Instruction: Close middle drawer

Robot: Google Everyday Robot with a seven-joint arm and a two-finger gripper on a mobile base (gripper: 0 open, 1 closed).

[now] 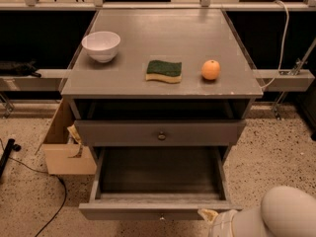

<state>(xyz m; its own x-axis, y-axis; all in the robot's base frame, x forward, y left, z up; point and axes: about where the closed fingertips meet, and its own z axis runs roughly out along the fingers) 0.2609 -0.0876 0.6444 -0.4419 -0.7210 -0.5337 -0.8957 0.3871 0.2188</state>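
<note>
**Middle drawer pulled out, gripper at its right front corner**

Around the grey cabinet (163,90) I see a cardboard box (66,154) against its left side, a dark cable (55,201) trailing over the speckled floor (269,154), and a white cord (282,38) hanging at the right. On top stand a white bowl (101,46), a green and yellow sponge (164,71) and an orange (211,69), well apart in a row. The middle drawer (123,211) sits low in the cabinet, drawn far out toward me, with the upper drawer (123,132) above it almost flush. Nothing lies inside the drawer or in front of its face apart from my own arm.

The gripper (209,217) is at the bottom edge, just beside the drawer's right front corner. Only its pale tip shows, the rest is cut off, and I cannot tell whether it is spread or closed, nor whether it touches the wood. The bulky white arm (289,211) hides the floor behind it.

The drawer is shallow, flat-fronted, matte grey wood with a tiny knob (160,217). The upper one carries a round brass knob (161,136).
</note>
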